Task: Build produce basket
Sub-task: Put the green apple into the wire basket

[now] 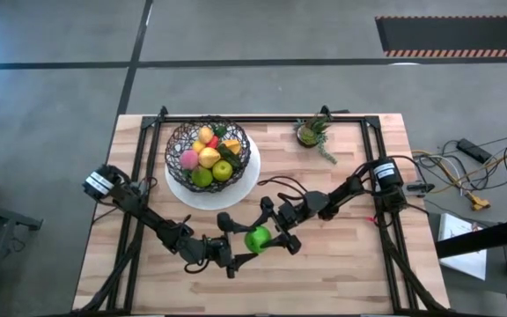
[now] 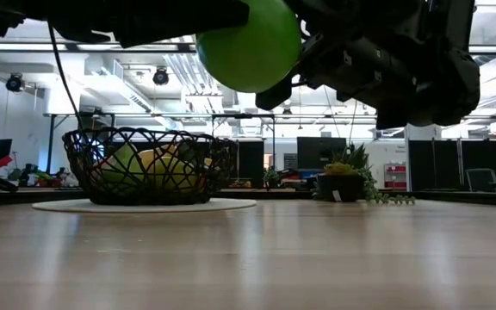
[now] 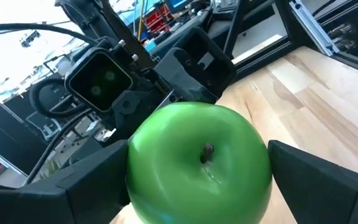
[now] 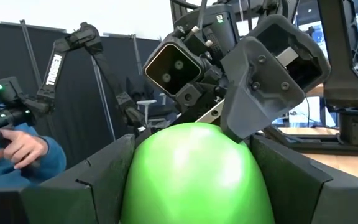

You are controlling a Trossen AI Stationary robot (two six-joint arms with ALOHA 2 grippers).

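Observation:
A green apple (image 1: 256,239) is held in the air above the table's near middle, between my two grippers. My left gripper (image 1: 236,245) comes at it from the left and my right gripper (image 1: 277,231) from the right, and both are shut on it. The low view shows the apple (image 2: 248,43) well above the tabletop. The black wire basket (image 1: 208,150) stands on a white plate (image 1: 246,176) at the far left. It holds a peach, lemons, green fruit and a red piece. My left gripper pinches the apple between its two fingers, on opposite sides (image 3: 138,168). The apple's stem end (image 3: 207,151) faces the wrist. The fingers come level from the table's left. The apple is clear of the table. My right gripper pinches the same apple between its two fingers, on opposite sides (image 4: 135,180). The fingers come roughly level from the table's right. One finger of my left gripper (image 4: 260,81) lies against the apple's far side. The apple is lifted clear.
A small potted plant (image 1: 313,132) stands at the far right. A black frame rail (image 1: 262,117) runs along the table's far edge and sides. Bare wood lies below the apple and to the near right. A person's hand and blue sleeve (image 4: 17,152) show beyond the table.

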